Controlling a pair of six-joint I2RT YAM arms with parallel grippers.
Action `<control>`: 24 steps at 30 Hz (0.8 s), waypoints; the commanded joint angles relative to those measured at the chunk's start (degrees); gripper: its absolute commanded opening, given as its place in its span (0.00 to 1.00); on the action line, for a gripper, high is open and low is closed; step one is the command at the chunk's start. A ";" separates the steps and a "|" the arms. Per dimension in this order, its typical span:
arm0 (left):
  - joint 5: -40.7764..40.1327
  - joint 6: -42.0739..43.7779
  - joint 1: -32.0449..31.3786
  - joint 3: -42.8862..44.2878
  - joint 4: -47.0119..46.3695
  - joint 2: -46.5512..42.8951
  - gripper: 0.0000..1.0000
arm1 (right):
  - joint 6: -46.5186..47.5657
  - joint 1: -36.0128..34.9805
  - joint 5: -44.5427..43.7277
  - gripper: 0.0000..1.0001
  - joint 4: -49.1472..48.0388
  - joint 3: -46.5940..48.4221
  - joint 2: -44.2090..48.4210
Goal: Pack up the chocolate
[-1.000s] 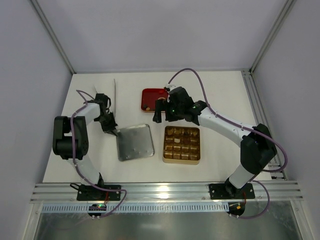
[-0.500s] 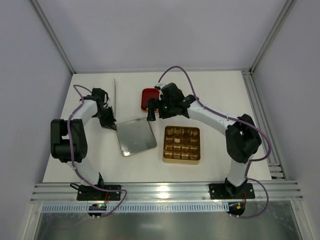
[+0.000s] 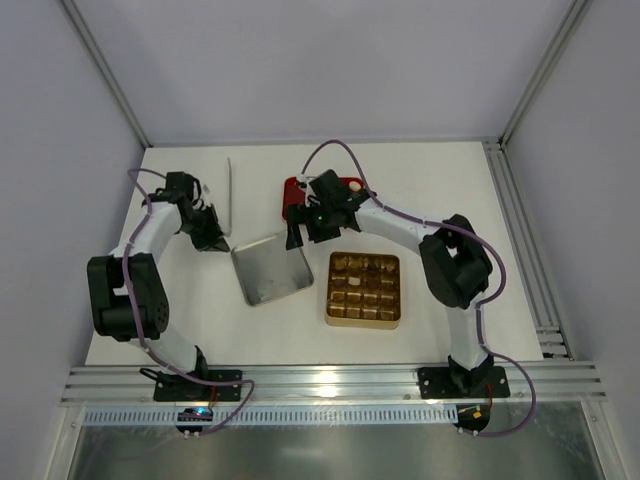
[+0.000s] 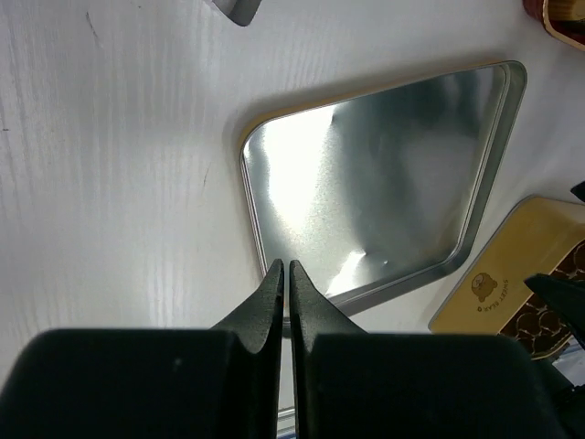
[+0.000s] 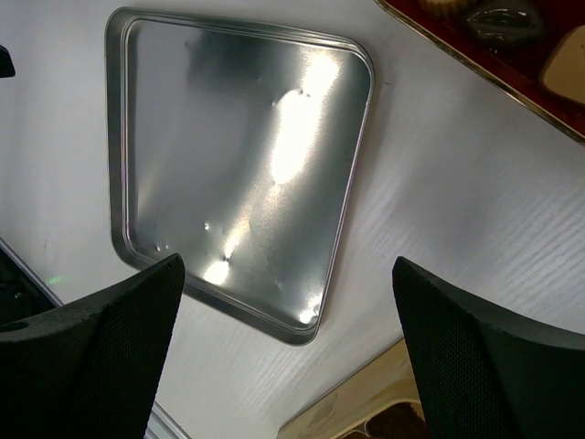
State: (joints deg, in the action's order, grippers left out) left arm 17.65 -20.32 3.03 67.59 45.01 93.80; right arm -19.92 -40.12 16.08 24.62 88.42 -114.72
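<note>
While the left fingers (image 4: 267,306) are pinching, with only a thin slit between them, at the rim of the silver tray (image 4: 384,183) lying on the white surface (image 4: 119,183), the right fingers (image 5: 91,352) are hanging wide apart and empty above that same tray. The chocolate (image 3: 364,283) is sitting mostly in the square compartments of the gold tray (image 3: 364,323), just beside the silver one, and a few pieces are lying in the red tray (image 3: 292,194) behind, partly under the right arm.
</note>
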 commanded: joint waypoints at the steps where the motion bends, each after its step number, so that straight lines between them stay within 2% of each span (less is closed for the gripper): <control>1: 2.74 0.80 0.66 -0.18 0.51 -2.57 0.00 | 1.64 -0.22 4.31 0.94 -1.94 3.51 -2.52; 8: 3.00 -0.86 0.75 -2.37 -0.36 -2.13 0.00 | 0.94 0.04 3.88 0.88 -1.51 5.88 -5.78; 12: 0.20 -1.83 -1.26 -5.10 -1.51 -1.87 0.15 | 0.06 0.04 2.65 0.87 -1.59 5.97 -6.31; 13: -0.50 -2.27 -2.05 -5.71 -1.60 -1.60 0.25 | -0.20 0.04 2.38 0.87 -1.68 6.06 -6.66; 14: -1.38 -2.53 -2.41 -6.07 -1.68 -1.34 0.29 | -0.20 0.04 2.21 0.87 -1.60 6.06 -6.66; 17: -3.23 -3.68 -2.50 -7.30 -3.26 -0.29 0.38 | -0.56 0.04 1.77 0.87 -1.68 5.97 -6.75; 20: -4.20 -4.82 -4.78 -7.91 -5.28 1.64 0.36 | -0.38 0.04 1.42 0.87 -1.77 5.97 -6.92; 24: -5.17 -5.61 -5.84 -8.44 -6.96 3.67 0.26 | -0.29 0.13 1.59 0.87 -1.95 5.88 -7.19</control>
State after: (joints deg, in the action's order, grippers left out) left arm 14.20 -24.58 -1.89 59.86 41.28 96.18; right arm -19.86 -40.07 18.15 24.01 92.16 -121.27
